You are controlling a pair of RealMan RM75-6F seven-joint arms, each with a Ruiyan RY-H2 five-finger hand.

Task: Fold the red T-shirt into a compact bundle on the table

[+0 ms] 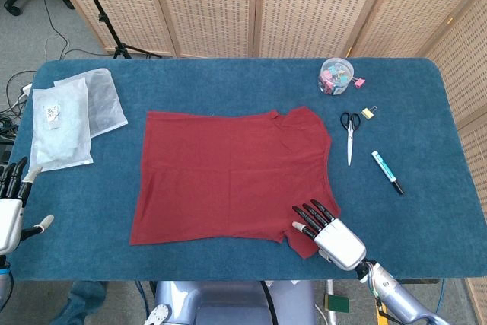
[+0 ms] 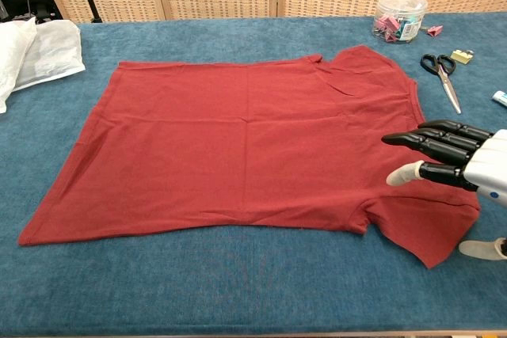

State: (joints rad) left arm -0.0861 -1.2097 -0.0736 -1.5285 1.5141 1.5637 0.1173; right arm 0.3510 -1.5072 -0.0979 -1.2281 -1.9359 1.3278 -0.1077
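Note:
The red T-shirt (image 1: pixel 232 175) (image 2: pixel 253 140) lies spread flat on the blue table, its neck toward the right and its hem toward the left. My right hand (image 1: pixel 329 231) (image 2: pixel 455 160) hovers over the near sleeve at the shirt's front right corner, fingers stretched out and apart, holding nothing. My left hand (image 1: pixel 11 207) stands at the table's front left edge, well clear of the shirt, fingers apart and empty; the chest view does not show it.
Two white plastic bags (image 1: pixel 68 116) (image 2: pixel 36 53) lie at the back left. A clear tub of binder clips (image 1: pixel 335 76) (image 2: pixel 398 17), scissors (image 1: pixel 350 131) (image 2: pixel 444 73), a small yellow binder clip and a marker (image 1: pixel 387 172) sit to the shirt's right. Wicker screens stand behind.

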